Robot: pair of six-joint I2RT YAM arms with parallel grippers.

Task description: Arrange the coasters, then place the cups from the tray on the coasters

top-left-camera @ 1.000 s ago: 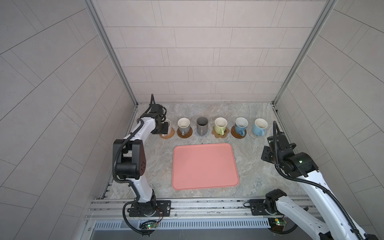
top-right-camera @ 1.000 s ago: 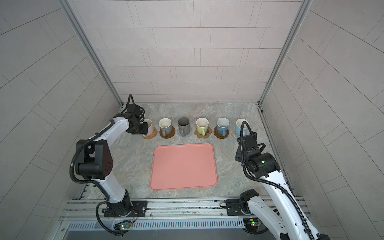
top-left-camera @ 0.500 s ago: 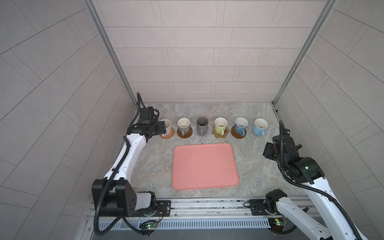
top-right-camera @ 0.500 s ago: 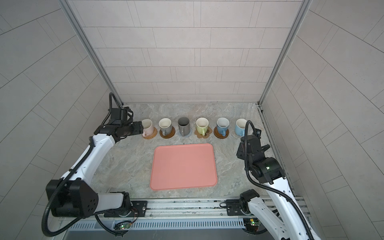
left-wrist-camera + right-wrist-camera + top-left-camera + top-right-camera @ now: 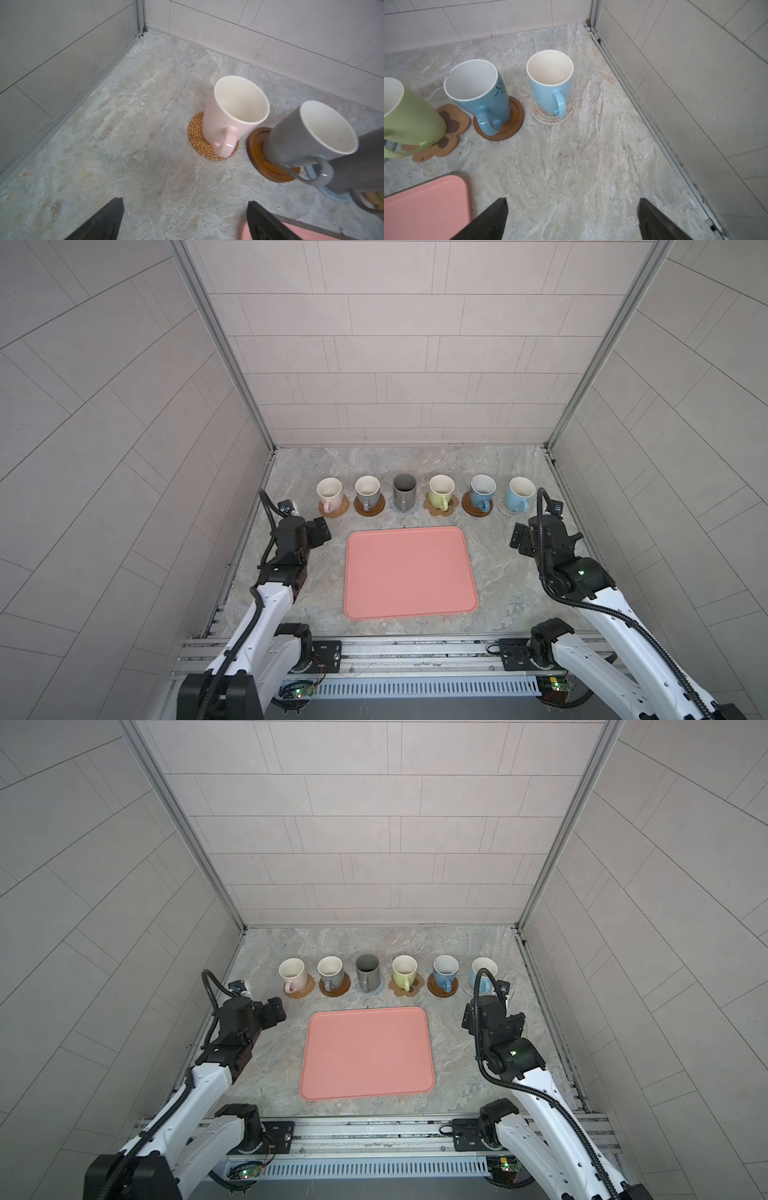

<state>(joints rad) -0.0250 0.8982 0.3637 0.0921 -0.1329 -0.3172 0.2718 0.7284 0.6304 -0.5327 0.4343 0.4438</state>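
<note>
Six cups stand in a row behind the salmon tray (image 5: pixel 409 572), each on a coaster. From the left: the pink-handled cup (image 5: pixel 329 491) on rattan (image 5: pixel 196 139), the grey-handled cup (image 5: pixel 367 489) on a wooden disc (image 5: pixel 257 153), the dark grey cup (image 5: pixel 404 489), the green cup (image 5: pixel 441 489) on the paw mat (image 5: pixel 452 120), a blue cup (image 5: pixel 482 489) on a wooden disc (image 5: pixel 515 118), and a light blue cup (image 5: pixel 520 491) on beige crochet (image 5: pixel 542 118). My left gripper (image 5: pixel 185 205) and right gripper (image 5: pixel 572 202) hang open and empty over bare table, short of the row.
The tray holds nothing and fills the middle of the marble table (image 5: pixel 494 572). Tiled walls with metal corner rails (image 5: pixel 262 497) close in both sides and the back. My arms flank the tray's far corners.
My left gripper has drawn back from the pink-handled cup toward the tray's far left corner, and its jaws have spread. The right gripper's jaws have spread too, and it has barely shifted.
</note>
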